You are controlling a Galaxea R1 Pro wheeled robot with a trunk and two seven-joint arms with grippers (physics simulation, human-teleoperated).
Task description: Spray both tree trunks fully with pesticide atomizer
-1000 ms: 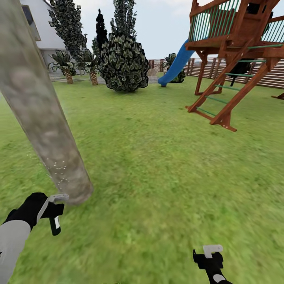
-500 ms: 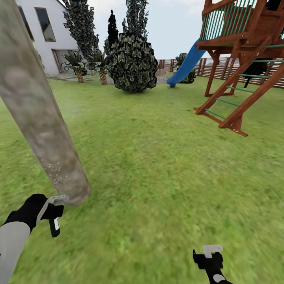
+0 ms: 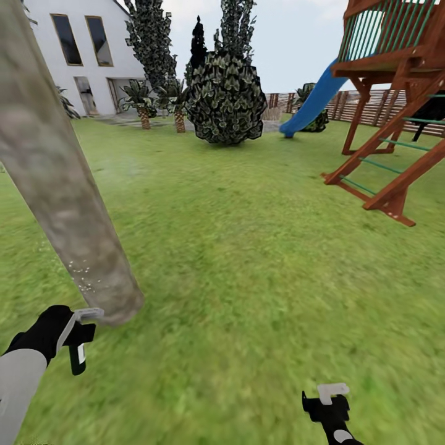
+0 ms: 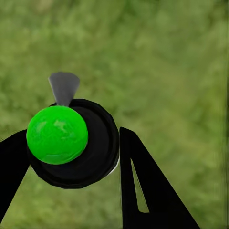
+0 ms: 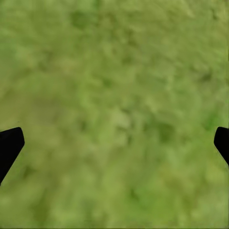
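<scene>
The left gripper (image 3: 79,337) clamps the pesticide atomizer (image 4: 71,143) (green knob, black body) just beside the base of the tree trunk (image 3: 59,185), which carries pale specks. The right gripper (image 3: 327,405) hangs wide open over the grass (image 3: 247,259).

The head camera looks forward and down across the lawn (image 3: 259,259), with a tree trunk (image 3: 68,204) close at its left and a wooden play tower (image 3: 395,105) farther off. The left wrist camera stares straight down past the left gripper (image 4: 71,157) at grass just beneath. The right wrist camera does likewise past the right gripper (image 5: 114,138). All three share the grass.
</scene>
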